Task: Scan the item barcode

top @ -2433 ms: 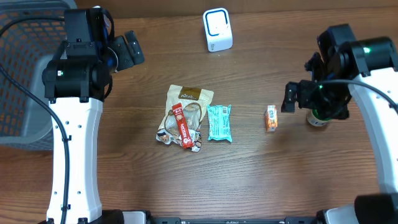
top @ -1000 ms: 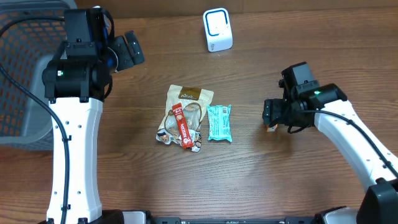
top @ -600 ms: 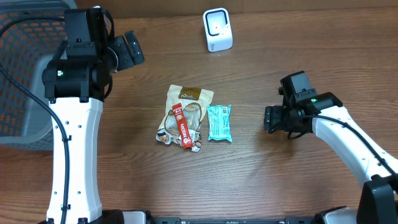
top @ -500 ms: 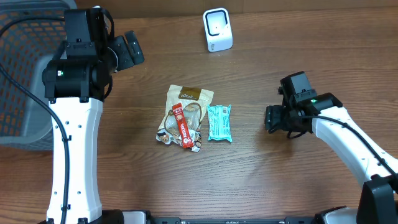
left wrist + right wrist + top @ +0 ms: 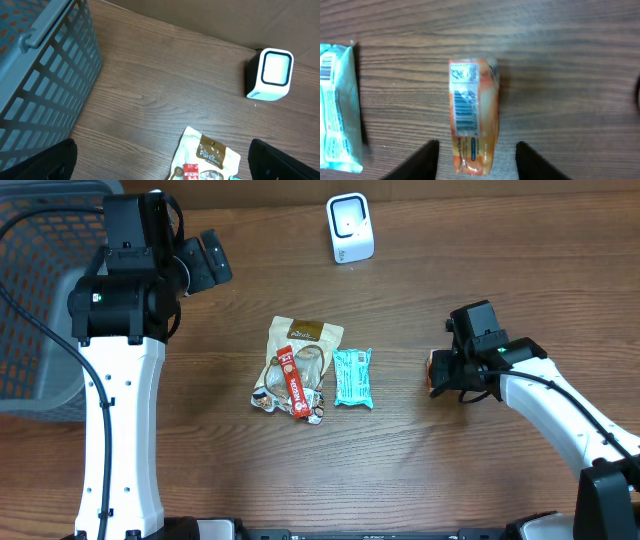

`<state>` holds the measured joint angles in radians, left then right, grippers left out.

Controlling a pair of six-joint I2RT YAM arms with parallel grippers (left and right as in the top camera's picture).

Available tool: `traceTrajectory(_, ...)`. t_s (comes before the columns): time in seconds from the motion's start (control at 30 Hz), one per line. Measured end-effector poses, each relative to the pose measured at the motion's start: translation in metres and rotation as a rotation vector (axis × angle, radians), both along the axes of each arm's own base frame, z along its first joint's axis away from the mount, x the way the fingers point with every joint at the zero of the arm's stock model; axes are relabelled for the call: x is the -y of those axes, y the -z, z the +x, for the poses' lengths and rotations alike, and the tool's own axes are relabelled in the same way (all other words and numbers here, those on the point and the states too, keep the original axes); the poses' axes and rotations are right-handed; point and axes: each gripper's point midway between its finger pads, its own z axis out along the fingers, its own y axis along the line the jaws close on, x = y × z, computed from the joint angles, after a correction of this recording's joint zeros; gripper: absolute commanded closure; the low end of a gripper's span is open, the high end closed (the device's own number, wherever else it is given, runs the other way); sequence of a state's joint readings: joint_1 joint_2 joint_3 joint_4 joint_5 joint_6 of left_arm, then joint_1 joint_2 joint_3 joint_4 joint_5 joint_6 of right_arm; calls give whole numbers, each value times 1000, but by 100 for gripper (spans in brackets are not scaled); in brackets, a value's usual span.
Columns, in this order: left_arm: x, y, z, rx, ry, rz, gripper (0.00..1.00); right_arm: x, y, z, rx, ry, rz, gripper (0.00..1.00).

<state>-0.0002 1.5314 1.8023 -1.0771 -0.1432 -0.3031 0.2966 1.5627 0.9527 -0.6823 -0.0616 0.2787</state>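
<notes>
A small orange packet (image 5: 473,115) lies flat on the wooden table, its barcode label facing up. My right gripper (image 5: 476,150) is down over its near end, one finger on each side. Both fingers stand a little clear of the wrapper, so the jaws are open. From overhead the right gripper (image 5: 440,372) covers most of the orange packet (image 5: 432,368). The white barcode scanner (image 5: 350,227) stands at the back of the table, also seen as the scanner (image 5: 272,74) from the left wrist. My left gripper (image 5: 162,160) hangs wide open and empty, high at the back left (image 5: 205,262).
A beige snack pouch (image 5: 303,350), a red stick sachet (image 5: 293,385) and a teal packet (image 5: 352,377) lie together mid-table. The teal packet (image 5: 337,105) is just left of my right gripper. A grey mesh basket (image 5: 40,300) stands at the far left.
My right arm has settled lower over the orange packet, and its fingers have drawn in closer on both sides of it. The left arm has not moved.
</notes>
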Motion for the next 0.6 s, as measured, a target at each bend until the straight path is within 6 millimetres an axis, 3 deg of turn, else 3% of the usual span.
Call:
traceTrajectory(0.33, 0, 0, 0, 0, 0, 0, 0, -14, -4, 4, 19, -21, 62, 59)
traceTrajectory(0.5, 0, 0, 0, 0, 0, 0, 0, -12, -8, 16, 74, -11, 49, 59)
traceTrajectory(0.6, 0, 0, 0, 0, 0, 0, 0, -8, -9, 20, 94, -8, 26, 83)
